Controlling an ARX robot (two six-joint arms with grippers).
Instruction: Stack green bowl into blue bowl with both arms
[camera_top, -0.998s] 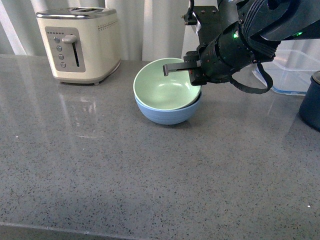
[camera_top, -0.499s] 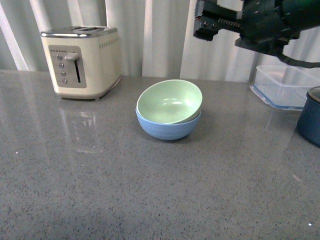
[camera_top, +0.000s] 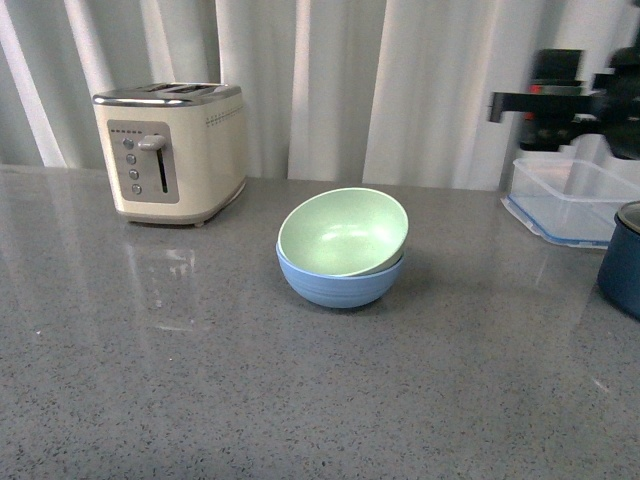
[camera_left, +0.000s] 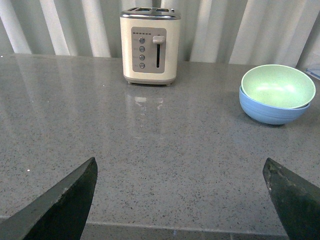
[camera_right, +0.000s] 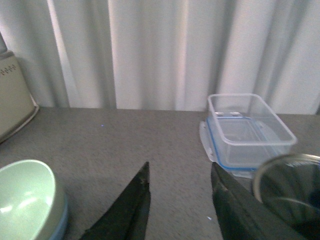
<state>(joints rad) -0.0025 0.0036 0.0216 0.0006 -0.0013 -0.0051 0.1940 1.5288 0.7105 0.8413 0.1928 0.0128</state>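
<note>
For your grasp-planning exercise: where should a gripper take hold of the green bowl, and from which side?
Pinch the green bowl's raised right rim, coming from above on the right. The bowl sits tilted in the blue bowl, so that edge stands clear while the lower left rim lies close against the blue one.

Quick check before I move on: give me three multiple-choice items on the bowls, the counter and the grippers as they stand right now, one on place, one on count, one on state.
1. Where is the green bowl?
A. Beside the toaster
B. Inside the blue bowl
C. In the clear container

2. How many bowls are on the counter?
A. One
B. Two
C. Three

3. What is the right gripper doing?
A. Open, holding nothing
B. Shut on the green bowl
C. Shut on the pot

Answers: 1 B, it sits tilted in the blue bowl. 2 B, only green and blue show. 3 A, its fingers stand apart above the counter with nothing between them.
</note>
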